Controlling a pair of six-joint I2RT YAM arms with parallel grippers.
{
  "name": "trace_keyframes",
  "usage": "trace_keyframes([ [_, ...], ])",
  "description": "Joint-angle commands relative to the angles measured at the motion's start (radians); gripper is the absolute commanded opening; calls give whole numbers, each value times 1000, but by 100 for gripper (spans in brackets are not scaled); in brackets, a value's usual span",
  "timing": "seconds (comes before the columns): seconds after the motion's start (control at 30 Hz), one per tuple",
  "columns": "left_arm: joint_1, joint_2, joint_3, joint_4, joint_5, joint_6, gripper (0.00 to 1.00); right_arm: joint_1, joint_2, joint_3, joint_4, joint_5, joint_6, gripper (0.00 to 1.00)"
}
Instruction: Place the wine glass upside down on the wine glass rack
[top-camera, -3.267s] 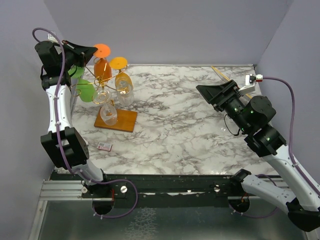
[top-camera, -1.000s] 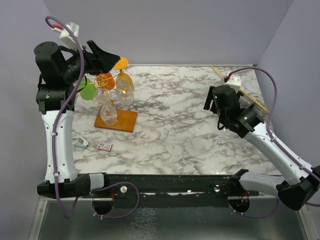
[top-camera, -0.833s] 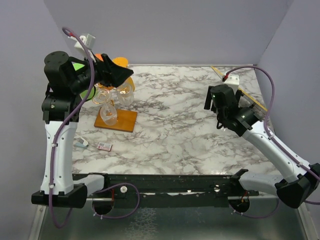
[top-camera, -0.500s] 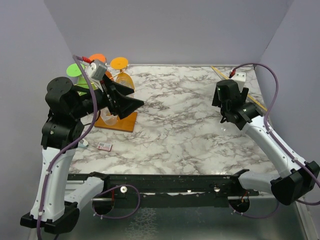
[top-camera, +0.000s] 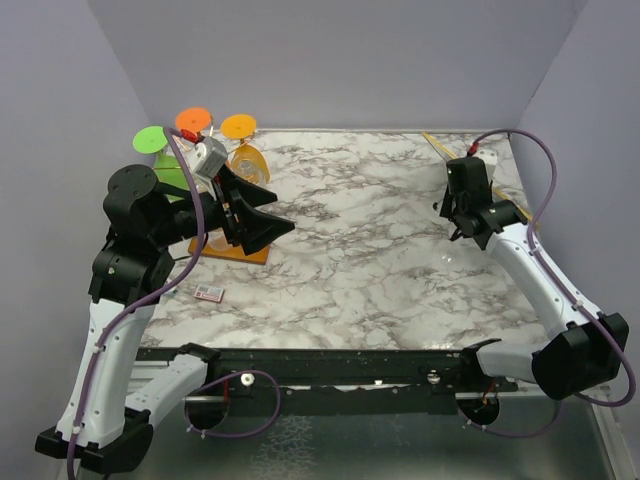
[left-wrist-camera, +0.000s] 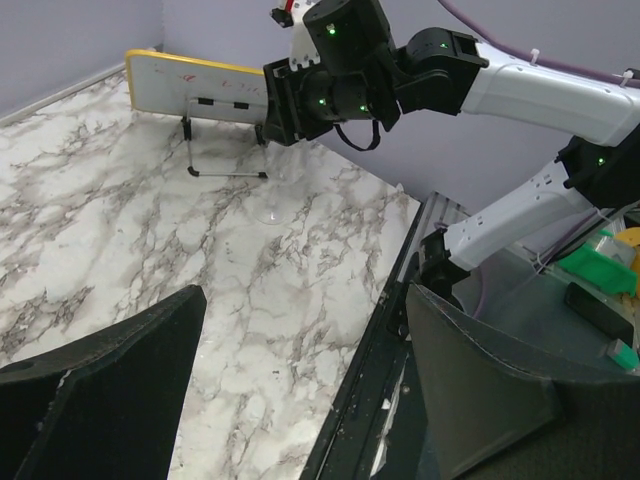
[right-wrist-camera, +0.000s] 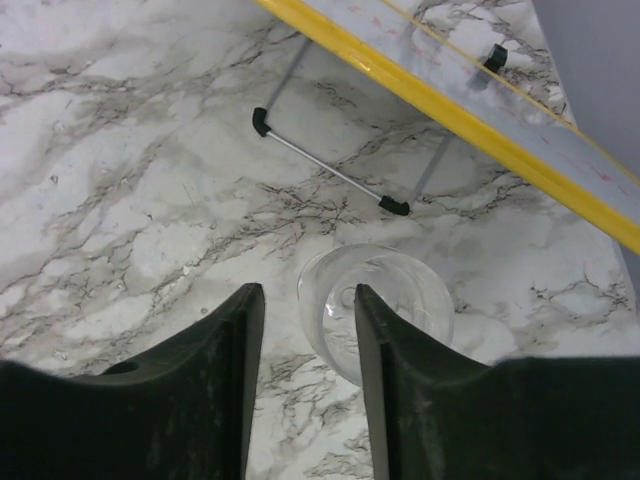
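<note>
A clear wine glass (right-wrist-camera: 375, 310) seems to stand upright at the right of the marble bench (right-wrist-camera: 120, 180), beside a yellow-edged board (right-wrist-camera: 450, 110). The right gripper (right-wrist-camera: 305, 295) hovers above it, narrowly parted and empty, probably lining up a grasp. The left gripper (left-wrist-camera: 305, 295), spread wide and empty, hangs near the wine glass rack (top-camera: 240, 257), well apart from the glass.

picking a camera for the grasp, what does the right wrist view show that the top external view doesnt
Only right wrist: the wire stand with black-capped feet, and the open right pincer close above the wine glass. Only top external: the wine glass rack hung with coloured glasses, the left pincer, a small card. Both: the marble table, the wine glass, the yellow-edged board.
</note>
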Motion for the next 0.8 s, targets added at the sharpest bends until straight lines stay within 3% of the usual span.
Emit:
trace_keyframes([
  [0.0,-9,-6,-11,17,-17,10,83,-23,16,-27,-4,-107,1,42],
  [0.37,-12,7,-9,18,-42,0,83,-27,-13,-86,-20,-94,47,37],
  [0.43,-12,13,-7,18,-47,-6,83,-27,-13,-91,-14,-101,46,31],
  [0.57,-12,34,8,18,-48,-36,83,-27,-30,-88,2,-158,30,2],
  [0.77,-12,108,33,29,-19,-140,83,-27,-121,-91,65,-304,9,1],
])
